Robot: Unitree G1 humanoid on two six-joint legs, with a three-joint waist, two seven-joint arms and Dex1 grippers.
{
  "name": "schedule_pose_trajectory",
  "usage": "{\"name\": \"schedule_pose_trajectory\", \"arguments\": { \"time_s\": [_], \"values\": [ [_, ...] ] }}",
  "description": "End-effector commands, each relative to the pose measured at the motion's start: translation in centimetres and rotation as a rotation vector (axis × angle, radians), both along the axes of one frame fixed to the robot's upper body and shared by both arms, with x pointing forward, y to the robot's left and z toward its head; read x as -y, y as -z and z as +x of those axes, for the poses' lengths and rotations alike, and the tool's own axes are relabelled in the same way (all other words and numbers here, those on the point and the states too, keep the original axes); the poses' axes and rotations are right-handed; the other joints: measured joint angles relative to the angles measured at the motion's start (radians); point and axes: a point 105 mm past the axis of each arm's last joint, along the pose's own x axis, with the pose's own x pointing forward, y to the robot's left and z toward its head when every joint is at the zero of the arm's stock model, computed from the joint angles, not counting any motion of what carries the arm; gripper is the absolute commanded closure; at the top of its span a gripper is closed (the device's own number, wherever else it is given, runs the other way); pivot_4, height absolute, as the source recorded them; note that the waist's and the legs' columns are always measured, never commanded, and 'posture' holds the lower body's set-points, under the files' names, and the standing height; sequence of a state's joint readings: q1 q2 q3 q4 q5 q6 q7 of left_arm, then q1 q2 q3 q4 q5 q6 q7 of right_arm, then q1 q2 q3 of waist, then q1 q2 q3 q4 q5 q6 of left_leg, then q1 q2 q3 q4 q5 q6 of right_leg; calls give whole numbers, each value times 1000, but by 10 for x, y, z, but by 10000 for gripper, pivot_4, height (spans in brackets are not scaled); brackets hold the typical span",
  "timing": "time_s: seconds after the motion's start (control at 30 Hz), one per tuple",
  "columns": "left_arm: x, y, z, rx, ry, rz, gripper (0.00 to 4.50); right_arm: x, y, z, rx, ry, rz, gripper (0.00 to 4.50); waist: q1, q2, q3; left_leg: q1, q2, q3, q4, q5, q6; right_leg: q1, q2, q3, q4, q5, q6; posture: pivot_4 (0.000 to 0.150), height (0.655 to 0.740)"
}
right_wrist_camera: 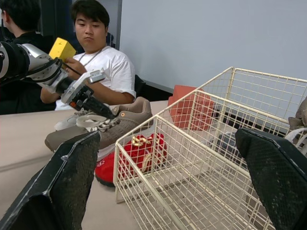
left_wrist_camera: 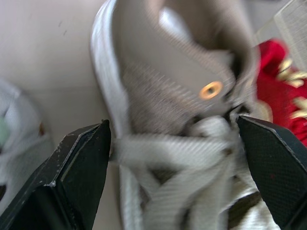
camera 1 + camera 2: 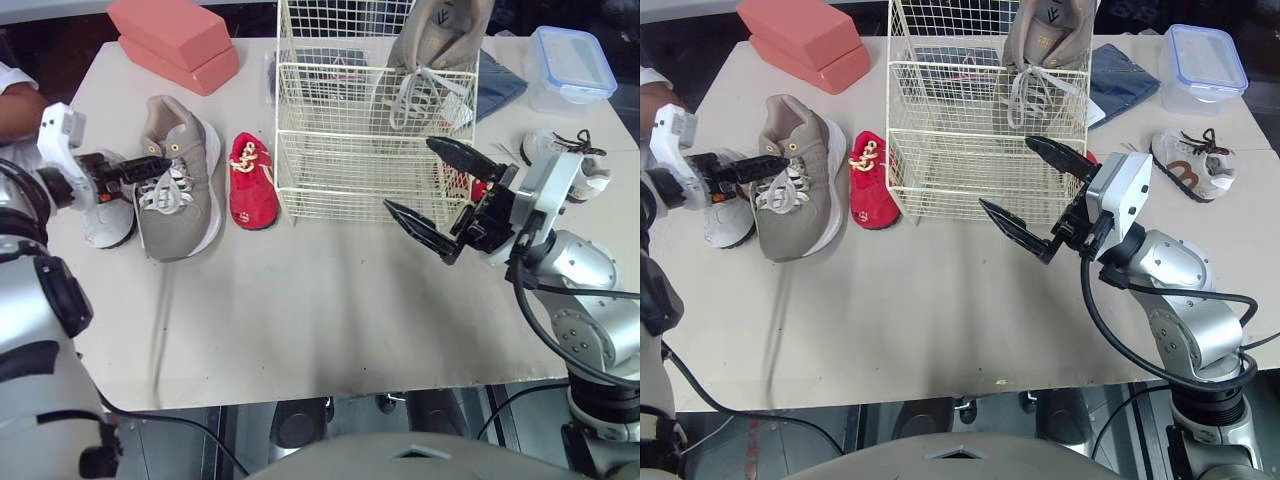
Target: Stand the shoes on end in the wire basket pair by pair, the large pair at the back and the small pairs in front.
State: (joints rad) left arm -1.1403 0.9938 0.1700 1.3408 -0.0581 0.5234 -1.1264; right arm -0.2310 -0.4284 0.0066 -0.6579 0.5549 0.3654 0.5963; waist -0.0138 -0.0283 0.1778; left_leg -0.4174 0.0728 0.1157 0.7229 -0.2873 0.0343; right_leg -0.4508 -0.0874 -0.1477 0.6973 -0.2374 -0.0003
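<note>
Taupe sneaker [image 3: 180, 180], white sole and grey laces, lies flat on the tabletop [image 3: 330, 300] left of the wire basket [image 3: 340, 130]. A small red shoe [image 3: 250, 185] sits between them. Left hand [image 3: 155, 168] is open, fingers astride the laces. Matching sneaker [image 3: 440, 30] stands on end at the basket's rear, its top cut off. Right hand [image 3: 409, 174] is open in front of the basket. A red item [image 3: 478, 187] behind it is mostly hidden.

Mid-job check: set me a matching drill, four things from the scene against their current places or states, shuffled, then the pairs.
1 red shoe
2 white-and-brown shoe
3 left end effector
4 right end effector

A open, in front of the wire basket
B on the table by the plastic container
C open astride the laces of the lying taupe shoe
D on the table beside the basket's left side

Pairs: 1-D, 2-B, 3-C, 4-A.
</note>
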Motion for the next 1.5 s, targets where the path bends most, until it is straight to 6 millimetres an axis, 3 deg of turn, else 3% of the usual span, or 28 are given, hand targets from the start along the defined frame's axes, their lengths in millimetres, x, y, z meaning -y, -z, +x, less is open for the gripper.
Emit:
{"name": "schedule_pose_trajectory", "arguments": {
  "time_s": [0.03,0.07,0.27,0.37,0.6,0.73,1.03,1.3,1.5],
  "values": [
    [-7,-6,-3,-8,-30,23,5130,-3,-10,-10,58,-11,12,0,0,0,0,0,0,0,0,0,0,0,0,0,0,0,0,1500,6860],
    [-7,-6,-3,-9,-34,23,7671,-3,-10,-10,58,-10,12,0,0,0,0,0,0,0,0,0,0,0,0,0,0,0,0,1500,6860],
    [-10,-2,-5,-24,-38,21,34175,-2,-9,-11,58,-9,14,0,-2,0,0,1,0,1,0,0,0,0,0,1,1,0,0,1500,6860],
    [-12,1,-8,-31,-40,26,42683,-2,-9,-11,58,-10,16,0,-2,0,0,1,0,1,0,0,0,0,0,1,1,0,0,1500,6860],
    [-20,-7,-7,63,-76,15,42916,-4,-9,-10,55,-28,18,0,-3,0,0,1,0,1,0,0,0,0,0,1,1,1,-2,1500,6860],
    [-22,-31,-7,205,-87,-77,42916,-4,-10,-10,53,-33,20,0,-3,-1,0,1,0,1,0,0,0,0,0,1,1,1,-2,1500,6860],
    [-31,-96,-27,475,-9,-74,42916,-4,-12,-9,54,-40,30,0,0,-6,1,0,0,0,1,0,0,0,0,0,1,2,-3,1500,6860],
    [0,-182,-36,870,154,-130,42916,-2,-20,-4,80,-29,63,0,3,-7,1,-8,1,-7,9,0,0,-1,0,-3,1,2,-3,1500,6860],
    [40,-226,-30,1099,217,-184,42916,5,-27,0,110,18,87,0,7,-7,1,-14,0,-11,16,0,0,-3,-1,-6,4,2,-3,1500,6860]
  ]
}}
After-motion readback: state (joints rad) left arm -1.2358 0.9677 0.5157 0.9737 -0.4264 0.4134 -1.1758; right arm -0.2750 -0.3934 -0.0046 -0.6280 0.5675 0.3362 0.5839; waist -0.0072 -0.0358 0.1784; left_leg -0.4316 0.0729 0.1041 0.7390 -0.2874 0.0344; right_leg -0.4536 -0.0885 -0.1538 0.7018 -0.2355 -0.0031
